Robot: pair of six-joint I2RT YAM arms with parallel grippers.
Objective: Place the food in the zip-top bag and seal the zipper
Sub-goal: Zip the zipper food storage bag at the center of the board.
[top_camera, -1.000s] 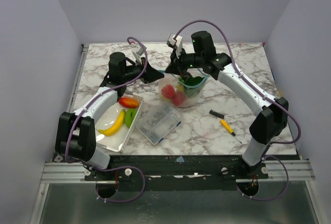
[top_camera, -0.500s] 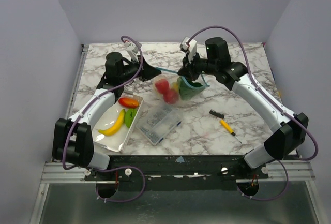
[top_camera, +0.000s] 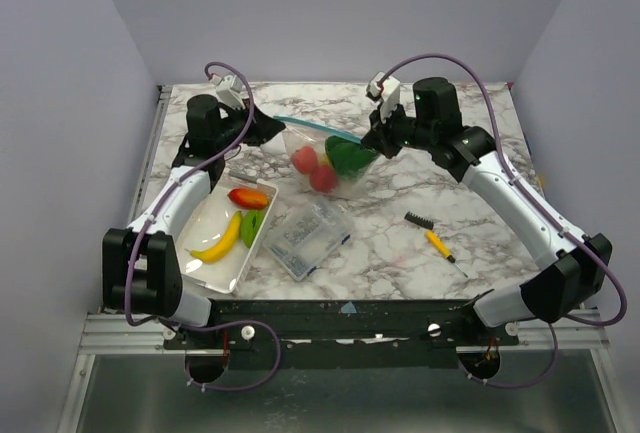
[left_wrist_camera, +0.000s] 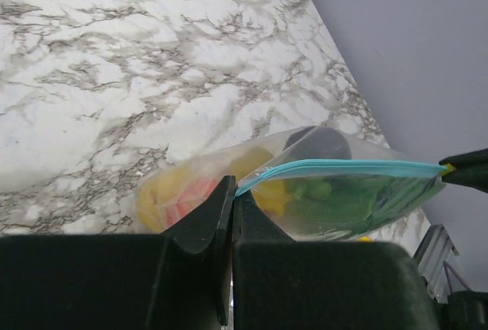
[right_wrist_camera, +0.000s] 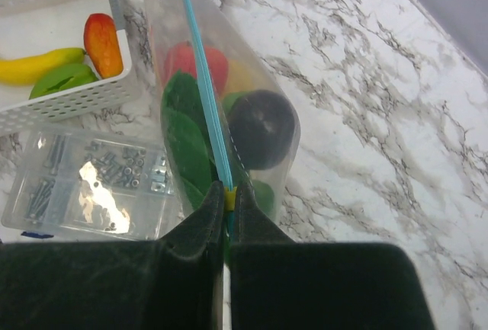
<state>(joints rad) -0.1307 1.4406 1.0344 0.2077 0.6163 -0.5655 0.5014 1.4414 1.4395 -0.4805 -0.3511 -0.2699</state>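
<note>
Probably a lab booth: plain walls enclose a marble-patterned tabletop.

A white marble-patterned table with grey veins is shown from above, and four things are seen lying directly on it. A white perforated tray is set on the near side of the left pincer, toward the arm bases. A clear rigid box of small metal parts is laid just beside the tray, nearer than both pincers and roughly between them. A small black brush and a yellow-handled tool are placed nearer than the right pincer and to its right, well apart from the box. A clear zip-top bag is held between the pincers; whether its bottom rests on the marble cannot be told.
</note>
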